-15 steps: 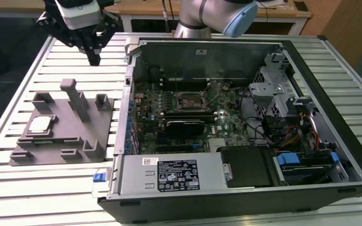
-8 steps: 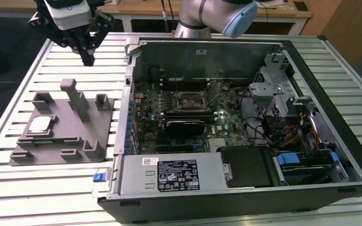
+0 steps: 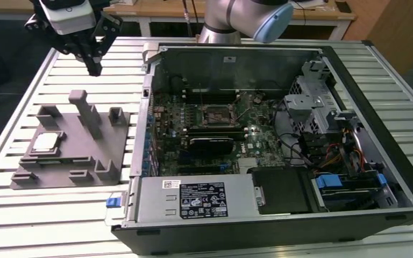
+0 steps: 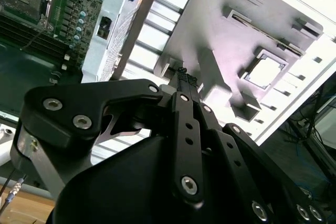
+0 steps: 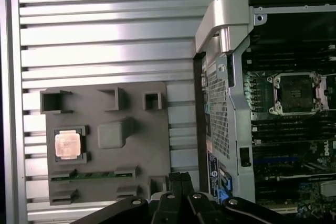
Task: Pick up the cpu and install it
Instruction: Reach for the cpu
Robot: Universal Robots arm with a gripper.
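While your gripper [image 3: 94, 70] hangs above the edge of the grey fixture [image 3: 77, 153], fingers pressed together and holding nothing, the cpu [image 3: 45, 142] lies flat in a recess of that fixture; the open computer case [image 3: 228, 64] sits beside the fixture.

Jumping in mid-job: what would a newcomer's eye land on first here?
The open computer case dominates the exterior view's right, its dark socket looking empty. On that view's left a grey fixture holds the cpu in a recess. The gripper hangs shut and empty, clear of the fixture.
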